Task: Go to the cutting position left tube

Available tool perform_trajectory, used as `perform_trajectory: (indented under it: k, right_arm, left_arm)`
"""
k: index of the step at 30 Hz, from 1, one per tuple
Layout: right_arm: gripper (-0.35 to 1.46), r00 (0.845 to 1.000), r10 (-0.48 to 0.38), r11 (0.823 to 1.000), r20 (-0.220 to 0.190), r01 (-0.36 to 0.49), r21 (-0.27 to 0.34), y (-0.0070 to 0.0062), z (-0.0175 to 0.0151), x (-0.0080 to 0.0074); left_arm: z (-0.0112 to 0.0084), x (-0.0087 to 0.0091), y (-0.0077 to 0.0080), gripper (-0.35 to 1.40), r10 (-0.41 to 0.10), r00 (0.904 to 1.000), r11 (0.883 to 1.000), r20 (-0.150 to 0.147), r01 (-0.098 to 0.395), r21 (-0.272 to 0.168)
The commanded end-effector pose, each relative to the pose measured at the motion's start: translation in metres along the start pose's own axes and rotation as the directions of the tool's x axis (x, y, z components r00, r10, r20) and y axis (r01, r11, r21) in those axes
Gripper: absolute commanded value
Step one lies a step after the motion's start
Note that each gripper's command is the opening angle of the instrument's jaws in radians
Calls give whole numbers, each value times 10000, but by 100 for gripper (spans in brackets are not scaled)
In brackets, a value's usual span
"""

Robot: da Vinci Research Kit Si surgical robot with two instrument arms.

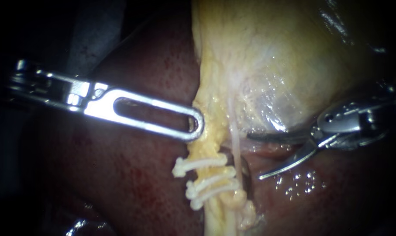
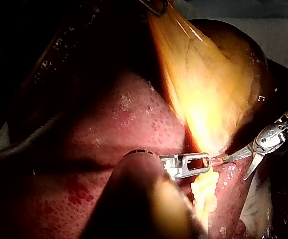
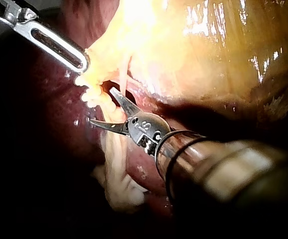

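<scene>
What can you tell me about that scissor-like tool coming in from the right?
The right instrument is shiny silver metal: a glossy shaft, a rounded hinged wrist, then two slim, curved, pointed jaws like scissor blades. They stand open in a V, holding nothing. It hovers over the wet red liver, its upper jaw along the lower edge of the yellowish gallbladder. The tips point toward a thin pale tube above the white clips; contact cannot be told.

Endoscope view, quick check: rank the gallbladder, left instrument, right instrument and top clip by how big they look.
1. gallbladder
2. left instrument and right instrument: they look alike and their nearness to the camera is unsure, so unranked
3. top clip
</scene>
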Motion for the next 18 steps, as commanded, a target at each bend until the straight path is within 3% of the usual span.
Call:
perform_trajectory:
  k: [1, 10, 18]
  right_arm:
    - [114, 9999, -6, 10000, 125, 6, 1, 0, 4, -3]
    - [109, 9995, 200, 9997, 253, -203, 116, 4, 21, -4]
    - [99, 9987, 374, 9989, 352, -383, 253, 5, 31, -2]
  left_arm:
    - [1, 0, 1, -35, 13, 10000, 10000, -4, -13, 7]
    - [7, 1, 17, -35, 91, 10000, 9999, 25, -90, -44]
    - [4, -1, 18, -35, 87, 10000, 10000, 17, -87, -38]
